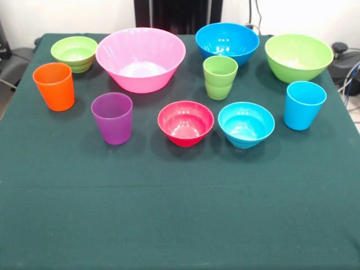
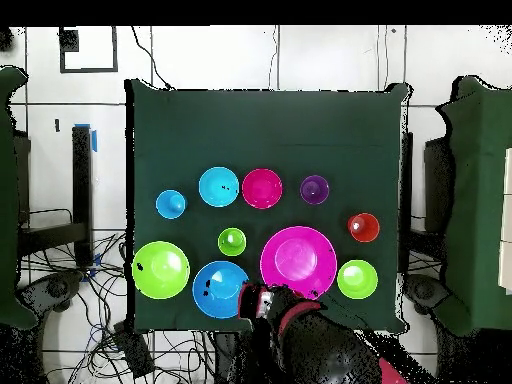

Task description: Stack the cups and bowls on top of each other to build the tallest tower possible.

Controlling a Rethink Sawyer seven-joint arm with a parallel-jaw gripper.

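Every piece stands apart and upright on the dark green cloth. The large pink bowl (image 1: 140, 59) (image 2: 298, 260) sits at the back, between a small green bowl (image 1: 74, 53) and a medium blue bowl (image 1: 227, 42), with a medium green bowl (image 1: 298, 56) beyond. Further forward are the small red bowl (image 1: 185, 122) and small light blue bowl (image 1: 246, 124). The cups are orange (image 1: 53, 85), purple (image 1: 112, 118), light green (image 1: 219, 77) and light blue (image 1: 304, 105). In the overhead view the gripper (image 2: 258, 300) hangs at the table's edge between the blue and pink bowls, holding nothing that I can see.
The red and black arm (image 2: 310, 335) reaches in from the bottom of the overhead view. The front half of the cloth (image 1: 180, 214) is bare. Cables (image 2: 90, 290) lie on the floor beside the table, and dark furniture (image 2: 480, 190) stands at both sides.
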